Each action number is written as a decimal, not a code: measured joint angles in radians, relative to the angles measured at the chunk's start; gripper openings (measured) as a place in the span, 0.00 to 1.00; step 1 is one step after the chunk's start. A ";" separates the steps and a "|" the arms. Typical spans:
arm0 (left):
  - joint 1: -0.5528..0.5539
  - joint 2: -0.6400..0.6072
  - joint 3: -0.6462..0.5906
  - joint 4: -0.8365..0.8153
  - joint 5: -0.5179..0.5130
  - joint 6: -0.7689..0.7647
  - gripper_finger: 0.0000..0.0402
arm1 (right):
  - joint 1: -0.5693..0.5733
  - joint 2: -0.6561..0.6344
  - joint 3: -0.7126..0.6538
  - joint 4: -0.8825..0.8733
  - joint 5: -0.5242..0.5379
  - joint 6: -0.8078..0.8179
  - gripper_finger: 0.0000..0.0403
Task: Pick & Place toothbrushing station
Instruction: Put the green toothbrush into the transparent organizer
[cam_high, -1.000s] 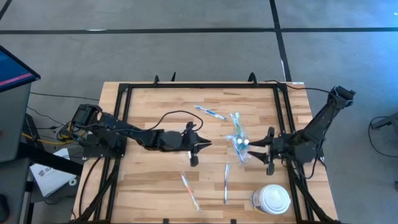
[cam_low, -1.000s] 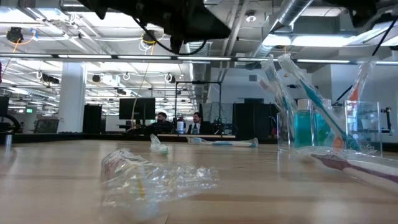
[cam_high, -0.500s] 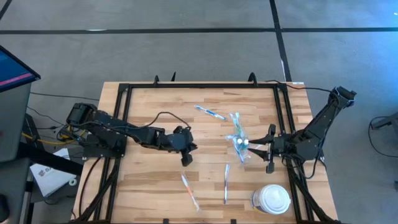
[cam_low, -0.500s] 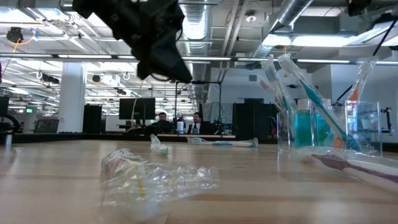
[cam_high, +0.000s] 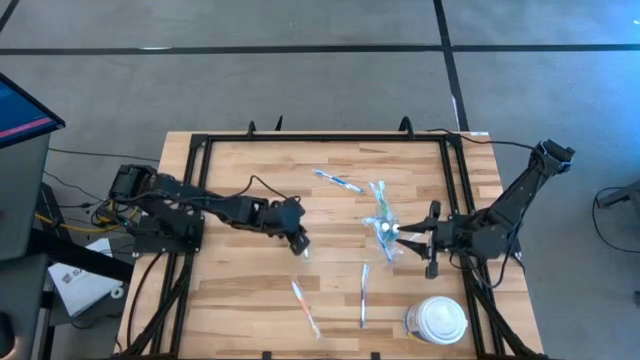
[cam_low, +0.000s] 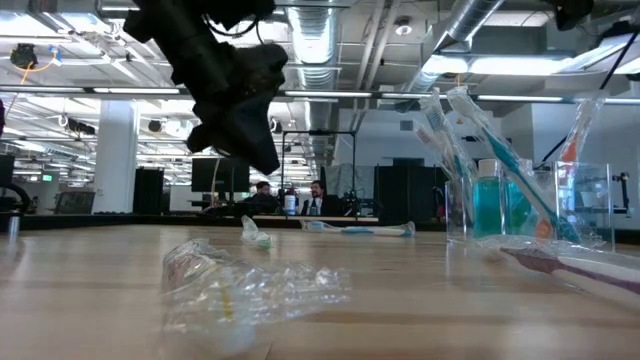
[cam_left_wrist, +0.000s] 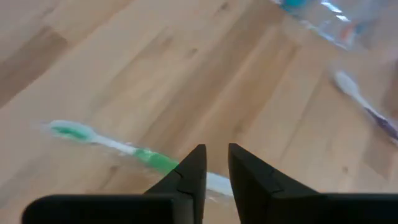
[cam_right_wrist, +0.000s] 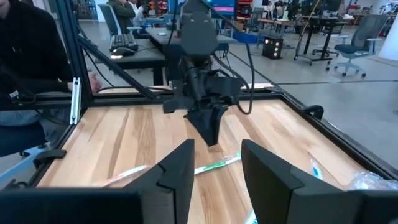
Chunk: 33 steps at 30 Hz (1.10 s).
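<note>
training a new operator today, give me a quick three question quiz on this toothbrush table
1. True or false: the left pincer grips the green toothbrush.
2. Which is nearer the white lidded container? A: left pincer. B: right pincer.
3. What colour is the tube standing in the clear cup?

Key: 1. False, its jaws hang empty above the brush. 2. B. 3. Teal.
</note>
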 joint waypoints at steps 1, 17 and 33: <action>0.009 0.000 0.000 -0.011 -0.001 -0.002 0.17 | 0.000 0.005 0.000 0.001 0.000 0.000 0.31; 0.093 0.000 -0.196 0.182 0.004 -0.110 0.41 | -0.021 0.011 0.000 0.004 0.000 0.000 0.30; 0.150 0.009 -0.297 0.342 0.017 -0.132 0.42 | -0.021 0.011 0.000 0.004 0.001 -0.003 0.30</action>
